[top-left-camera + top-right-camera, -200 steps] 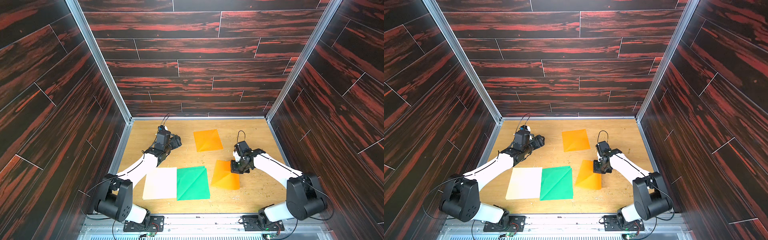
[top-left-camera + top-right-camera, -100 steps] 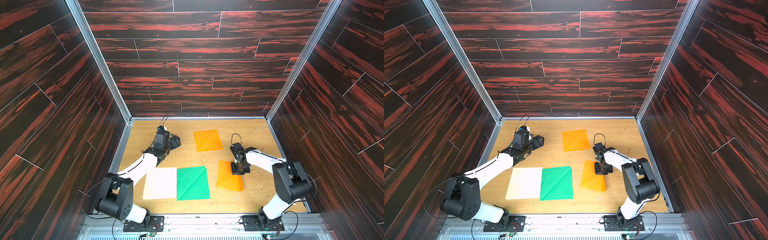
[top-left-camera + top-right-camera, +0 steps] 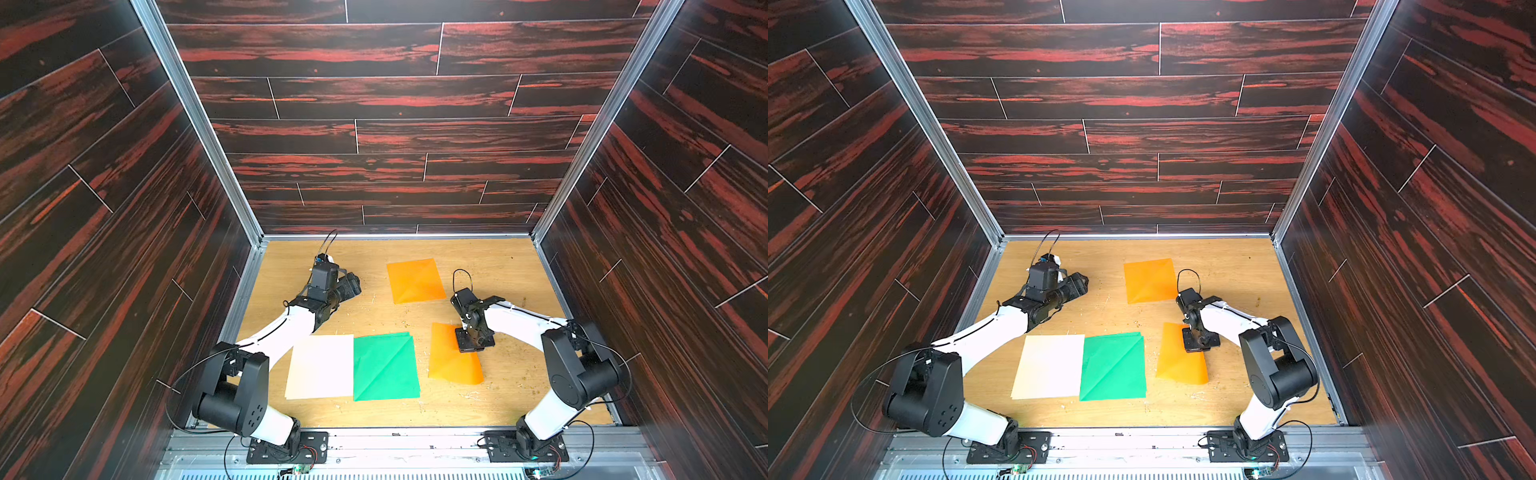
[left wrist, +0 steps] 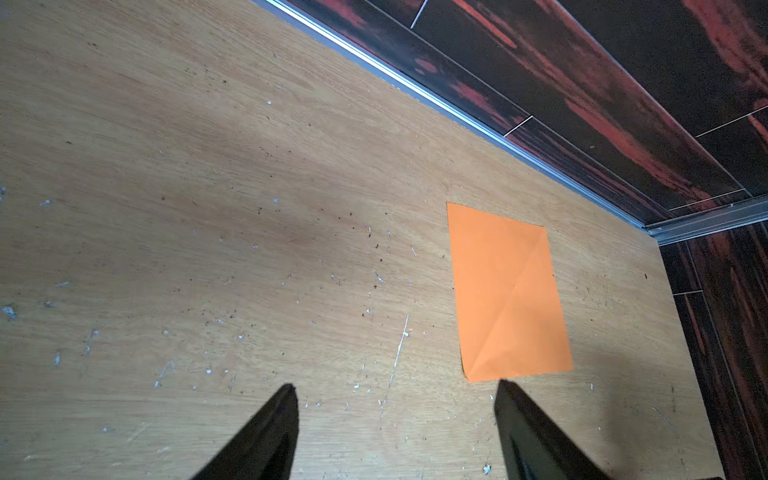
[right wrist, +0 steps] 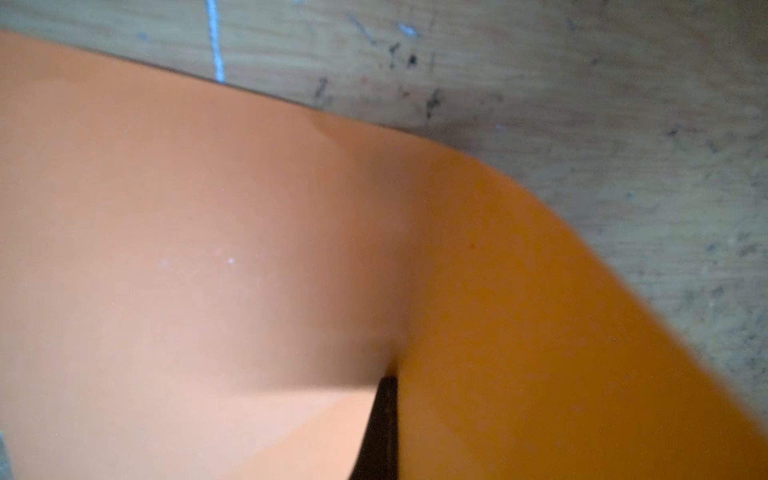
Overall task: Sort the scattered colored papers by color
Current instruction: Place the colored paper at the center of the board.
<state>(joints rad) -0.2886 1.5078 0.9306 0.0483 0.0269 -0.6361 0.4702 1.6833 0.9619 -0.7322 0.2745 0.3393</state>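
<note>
Near orange sheet (image 3: 451,365): lies at 4 o'clock from the middle of the wooden tabletop (image 3: 511,282). Its long sides run from 12 towards 5 o'clock, it has a diagonal crease, and its far right edge is lifted.
Right gripper (image 3: 473,343): points down at the 1 o'clock corner of that sheet with its jaws pressed together on the edge. In the right wrist view the paper (image 5: 208,249) bows up around the dark tip (image 5: 386,386).
Far orange sheet (image 3: 415,280): lies flat at 12 to 1 o'clock, turned a little so its sides run 11 to 5. It has one diagonal crease and sits well apart from the near one.
Between the orange sheets: bare, speckled wood and the right arm's wrist.
Green sheet (image 3: 384,365): lies at 6 o'clock, creased diagonally and near the held sheet. A second green edge peeks out at its far side.
Cream sheet (image 3: 322,365): lies at 7 o'clock, edge to edge with the green one.
Left gripper (image 4: 397,390): sits at 10 to 11 o'clock above the wood with its jaws spread and nothing in them, aimed towards the far orange sheet (image 4: 507,291).
</note>
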